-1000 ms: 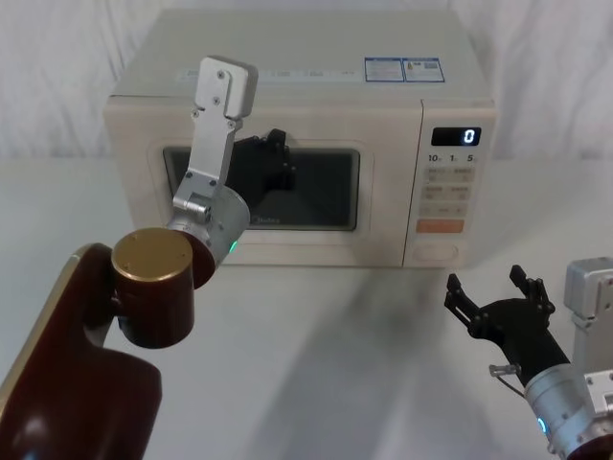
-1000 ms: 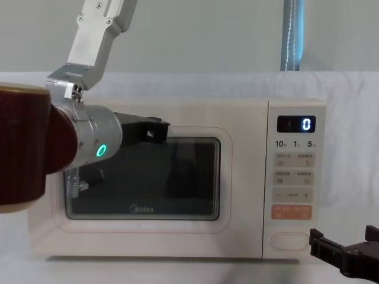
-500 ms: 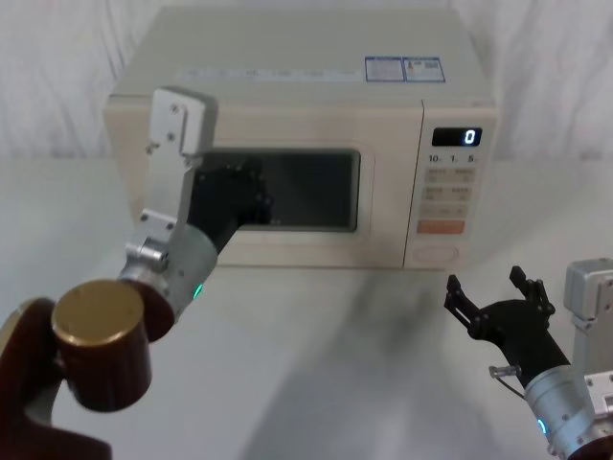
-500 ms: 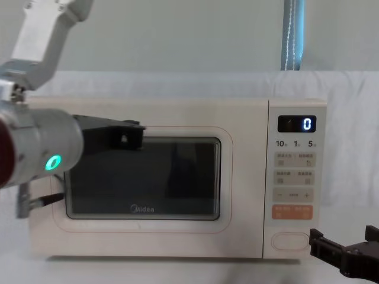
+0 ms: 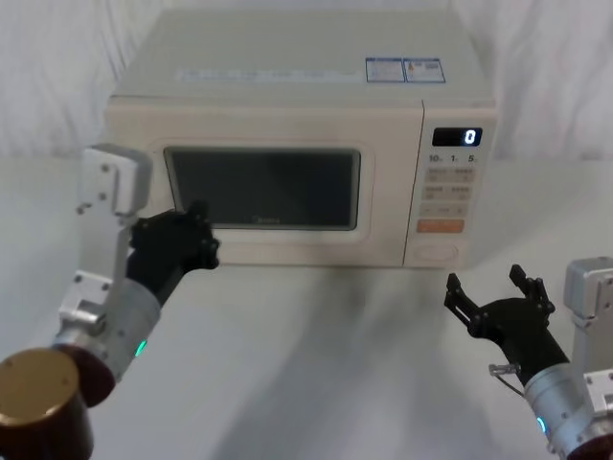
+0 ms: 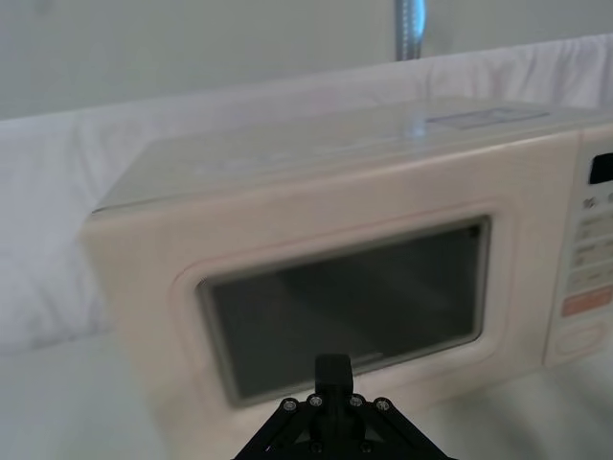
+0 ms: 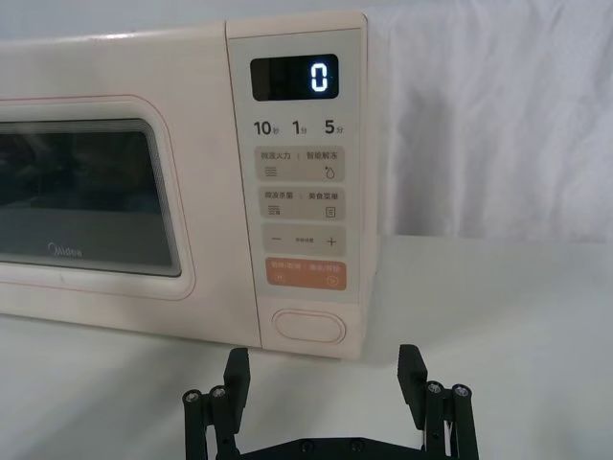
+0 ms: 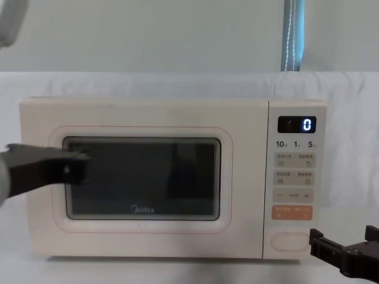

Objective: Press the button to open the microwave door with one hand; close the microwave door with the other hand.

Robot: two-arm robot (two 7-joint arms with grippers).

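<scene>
The cream microwave [image 5: 287, 57] stands at the back of the table, its display showing 0. The microwave door [image 5: 263, 188] with the dark window lies flush with the front; it is also in the chest view [image 8: 142, 177]. The button [image 5: 436, 253] is the wide pill-shaped key at the bottom of the keypad strip, and is also in the right wrist view [image 7: 308, 326]. My left gripper [image 5: 196, 228] hangs shut in front of the door's lower left corner, apart from it. My right gripper [image 5: 491, 293] stands open above the table, in front of the button [image 8: 290, 241] and a little to its right.
A white cloth covers the table [image 5: 326, 364] and the wall behind. An orange rectangular key [image 5: 440, 227] sits just above the button. Bare table lies between the two arms in front of the microwave.
My left arm has drawn back from the door's window, dropping down and to the left toward me. The door stays flush. My right gripper has not moved.
</scene>
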